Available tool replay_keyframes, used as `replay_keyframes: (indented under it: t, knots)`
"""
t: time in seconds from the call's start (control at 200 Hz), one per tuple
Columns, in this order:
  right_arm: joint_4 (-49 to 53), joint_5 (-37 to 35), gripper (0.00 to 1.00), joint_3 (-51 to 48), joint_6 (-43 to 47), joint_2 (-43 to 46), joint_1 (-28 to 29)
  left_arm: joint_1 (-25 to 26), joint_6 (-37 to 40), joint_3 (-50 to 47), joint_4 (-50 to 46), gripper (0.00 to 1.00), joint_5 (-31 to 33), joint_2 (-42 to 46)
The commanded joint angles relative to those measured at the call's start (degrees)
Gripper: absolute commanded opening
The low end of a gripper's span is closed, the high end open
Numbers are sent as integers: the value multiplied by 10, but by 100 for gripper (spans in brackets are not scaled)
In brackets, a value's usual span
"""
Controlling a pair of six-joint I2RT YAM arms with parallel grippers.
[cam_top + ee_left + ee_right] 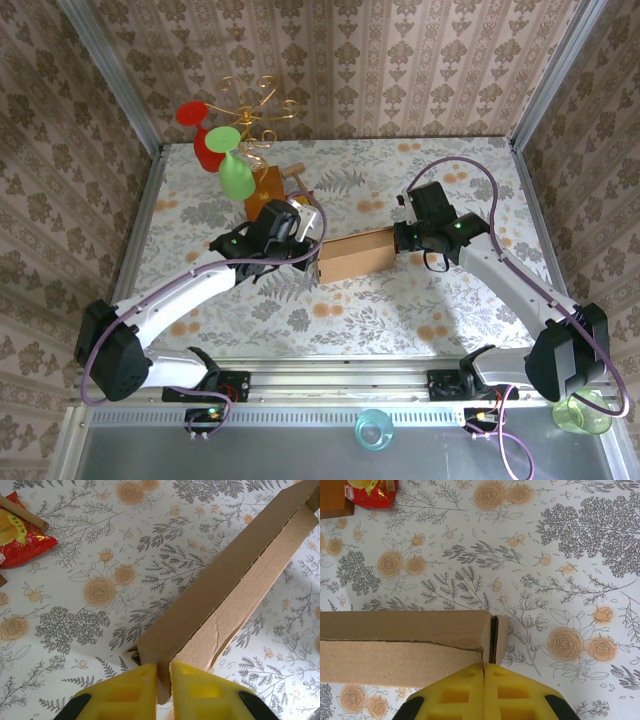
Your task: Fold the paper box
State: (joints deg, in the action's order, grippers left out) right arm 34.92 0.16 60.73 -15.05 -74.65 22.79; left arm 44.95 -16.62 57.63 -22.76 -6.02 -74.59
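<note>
- Paper box (pixel 355 256): plain brown cardboard, without any print.
- Table cover (pixel 400 300): white, printed with grey leaves and trees and with orange roses.
- Walls (pixel 400 60): beige, with a brown ornament pattern in vertical stripes.
- Left gripper (pixel 164 674) and right gripper (pixel 484 672): bright yellow at the tips, black behind.
- Arms (pixel 190 295): white with black joints.
- Cables (pixel 450 165): purple.
- Packet (pixel 20 530): red with some yellow.
- Wooden block (pixel 265 190): orange-brown.
- Wire stand (pixel 255 105): gold.
- Green glass (pixel 237 175) and red glass (pixel 205 145): each of one colour.
- Teal cup (pixel 373 430) and light green cup (pixel 580 412): both transparent.
</note>
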Motion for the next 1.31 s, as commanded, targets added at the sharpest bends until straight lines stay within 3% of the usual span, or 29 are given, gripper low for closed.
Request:
replay_keyframes:
  t: [0.0,0.345,0.565,1.3]
  knots:
    - [16,-11,0,19,-6,-7,4,9,-13,18,-21,18,7,-4]
    - [20,-10,0,23,-9,-13,4,13,8,8,-20,22,36,4]
    - [20,-11,0,23,-9,-12,3,15,3,16,-15,13,38,-5]
    - [7,-2,0,11,-28,-13,9,21,-150,27,18,5,23,-27]
